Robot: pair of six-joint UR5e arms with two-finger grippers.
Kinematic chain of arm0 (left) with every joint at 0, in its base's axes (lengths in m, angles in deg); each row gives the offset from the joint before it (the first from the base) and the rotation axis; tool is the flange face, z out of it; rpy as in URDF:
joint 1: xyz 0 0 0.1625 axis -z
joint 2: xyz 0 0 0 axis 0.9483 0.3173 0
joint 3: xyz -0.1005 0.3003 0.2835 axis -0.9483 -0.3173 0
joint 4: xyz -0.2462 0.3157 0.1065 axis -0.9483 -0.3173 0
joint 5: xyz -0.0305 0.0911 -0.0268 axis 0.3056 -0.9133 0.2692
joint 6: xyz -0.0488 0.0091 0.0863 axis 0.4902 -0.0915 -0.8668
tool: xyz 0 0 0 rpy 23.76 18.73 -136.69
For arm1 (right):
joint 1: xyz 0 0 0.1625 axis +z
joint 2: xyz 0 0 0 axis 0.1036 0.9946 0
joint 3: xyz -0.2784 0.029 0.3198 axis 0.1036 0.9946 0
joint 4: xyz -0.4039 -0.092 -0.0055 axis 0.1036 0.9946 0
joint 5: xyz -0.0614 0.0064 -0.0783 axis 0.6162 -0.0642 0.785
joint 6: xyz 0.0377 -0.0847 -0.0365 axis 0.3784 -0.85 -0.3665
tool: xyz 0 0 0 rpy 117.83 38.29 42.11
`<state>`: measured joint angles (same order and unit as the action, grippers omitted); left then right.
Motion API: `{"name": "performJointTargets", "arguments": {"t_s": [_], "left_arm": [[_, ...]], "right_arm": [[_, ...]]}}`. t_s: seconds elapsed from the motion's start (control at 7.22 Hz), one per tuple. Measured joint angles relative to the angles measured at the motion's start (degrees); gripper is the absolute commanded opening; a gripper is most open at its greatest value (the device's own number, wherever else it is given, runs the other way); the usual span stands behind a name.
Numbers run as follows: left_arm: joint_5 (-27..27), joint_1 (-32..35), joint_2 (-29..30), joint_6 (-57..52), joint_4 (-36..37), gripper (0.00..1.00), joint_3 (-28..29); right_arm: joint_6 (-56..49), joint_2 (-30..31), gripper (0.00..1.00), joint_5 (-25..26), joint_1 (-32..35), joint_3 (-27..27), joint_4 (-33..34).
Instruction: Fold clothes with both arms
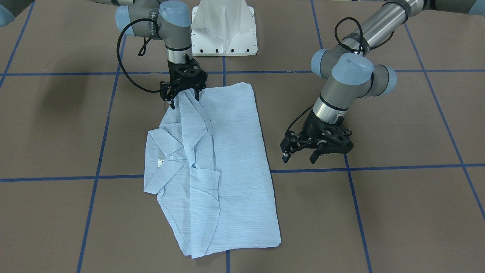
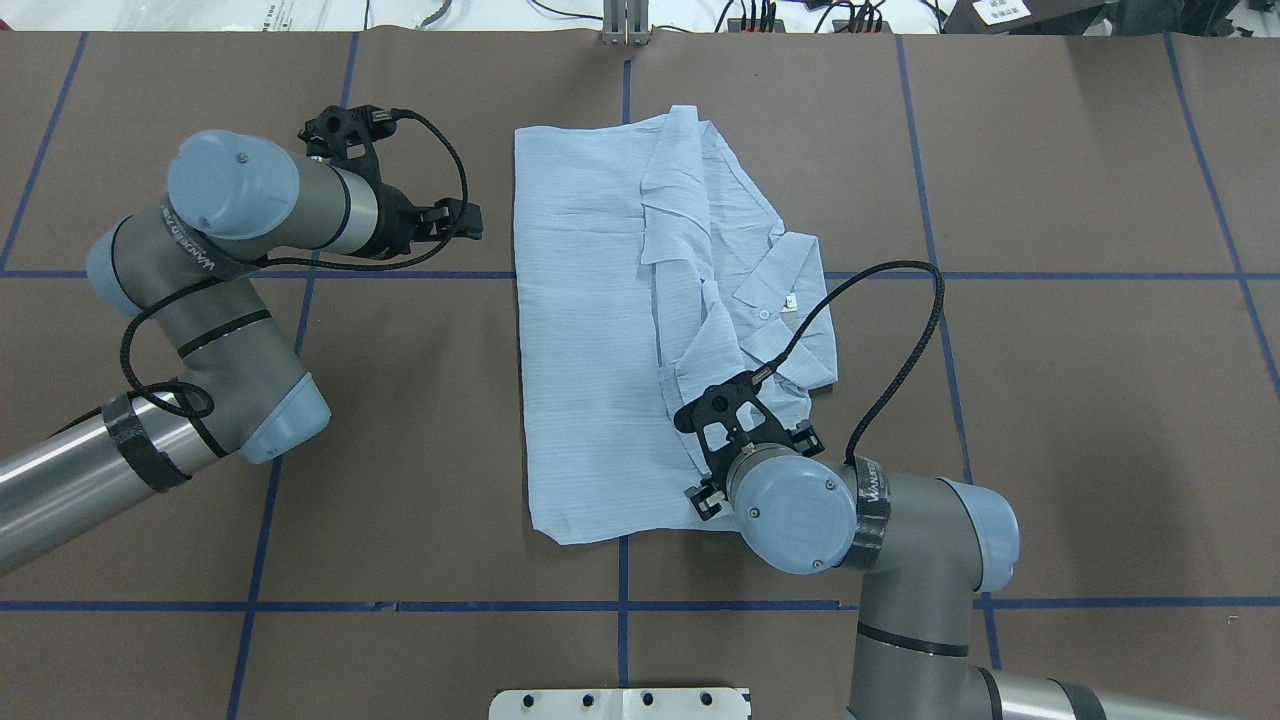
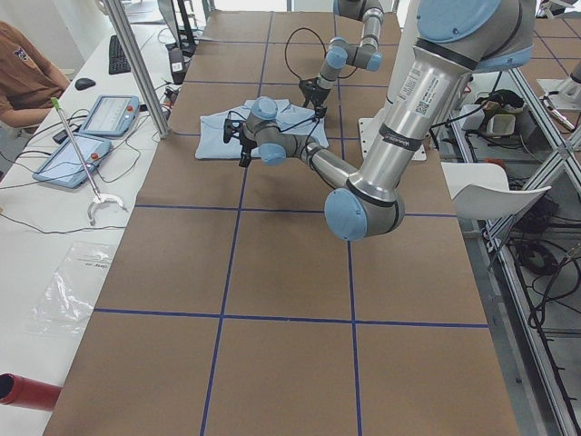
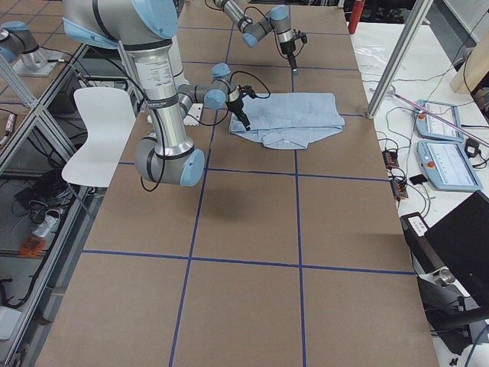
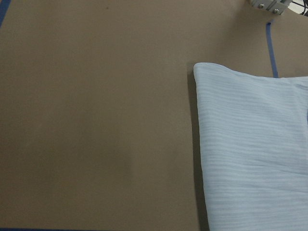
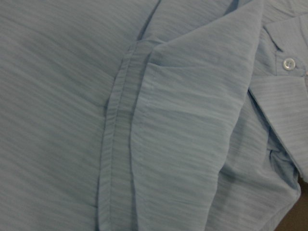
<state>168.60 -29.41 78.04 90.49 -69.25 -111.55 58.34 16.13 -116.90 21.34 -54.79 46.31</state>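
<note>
While left jaws hang apart, shirt under right jaws.

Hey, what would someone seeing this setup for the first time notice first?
A half-folded light-blue shirt lies flat on the brown, blue-taped table. The right gripper stands at the shirt's edge nearest the robot, jaws apart over a raised fold; the left gripper hangs open beside the shirt, clear of it.
</note>
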Motion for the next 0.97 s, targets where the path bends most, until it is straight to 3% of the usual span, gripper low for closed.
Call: {"name": "performJointTargets", "arguments": {"t_s": [0.42,0.83,0.97], "left_arm": [[-0.03,-1.01,0.86,1.15,-0.01,1.00,-0.01],[-0.03,-1.79,2.33,2.74,0.04,1.00,-0.11],[-0.01,-1.81,2.47,2.80,0.09,1.00,-0.12]], "right_arm": [[-1.75,5.46,1.00,-0.74,2.83,-3.02,-0.40],[-7.25,20.65,1.00,-2.75,8.02,-14.50,-0.63],[-9.42,20.97,1.00,-4.27,10.01,-15.80,-0.57]]}}
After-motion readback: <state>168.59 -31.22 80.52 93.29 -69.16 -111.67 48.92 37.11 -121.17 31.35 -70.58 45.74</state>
